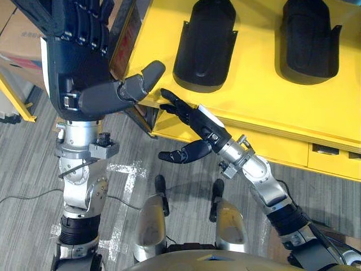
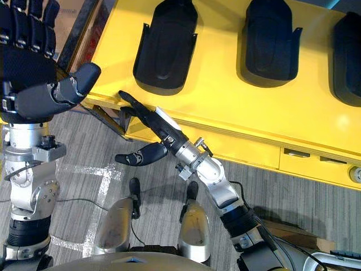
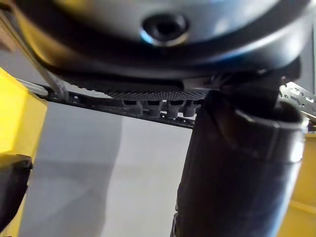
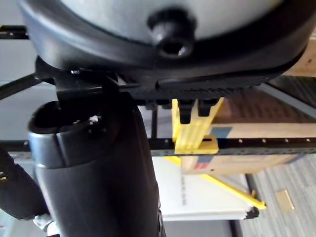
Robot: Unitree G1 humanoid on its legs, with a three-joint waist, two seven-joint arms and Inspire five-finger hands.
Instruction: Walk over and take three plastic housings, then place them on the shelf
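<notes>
Nearest, the left robot hand [image 1: 79, 62] is held up, fingers straight and spread, empty. The right robot hand [image 1: 196, 121], likewise spread and empty, is at the yellow tabletop's [image 2: 225, 107] near edge. Farther back lie three black plastic housings [image 2: 166, 45]. They look light, stiff and smooth, so grip one across its side walls.

Cardboard boxes [image 1: 17, 39] sit at the far left, beside grey plank-patterned floor [image 1: 28, 169] bearing worn white tape marks [image 1: 127, 168].
</notes>
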